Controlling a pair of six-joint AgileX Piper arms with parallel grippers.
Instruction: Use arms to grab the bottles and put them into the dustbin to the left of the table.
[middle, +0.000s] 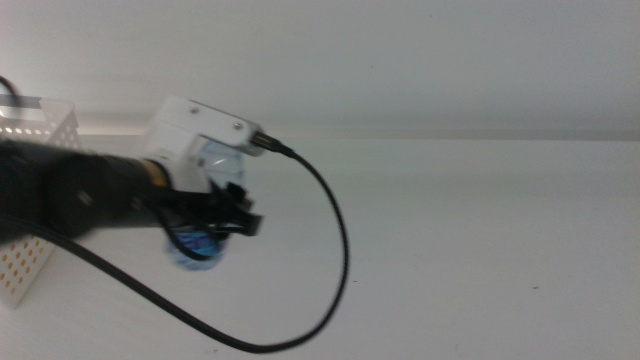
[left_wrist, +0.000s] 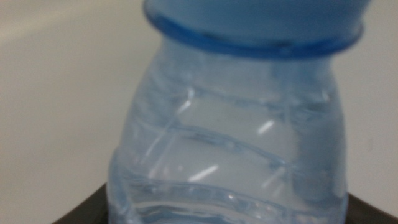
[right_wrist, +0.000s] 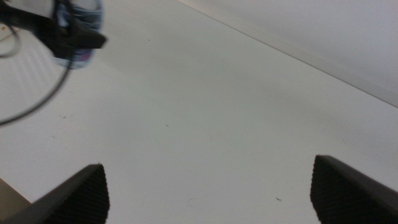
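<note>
left gripper (middle: 225, 215) pinching water bottle (left_wrist: 230, 143) beside dustbin (middle: 40, 130) | left wrist view alone: blue cap (left_wrist: 255, 22) | right gripper (right_wrist: 208, 186) spread over table (right_wrist: 217, 112)

**Clearance: right side open, left side occupied**

Left arm (middle: 90, 195) and its looping cable (middle: 335, 270) block the counter's (middle: 480, 240) left half. A water bottle (middle: 205, 215) sits between its jaws. The dustbin (middle: 30, 265) stands at the left edge. Ahead of the right gripper (right_wrist: 208, 186), the counter lies open.
</note>
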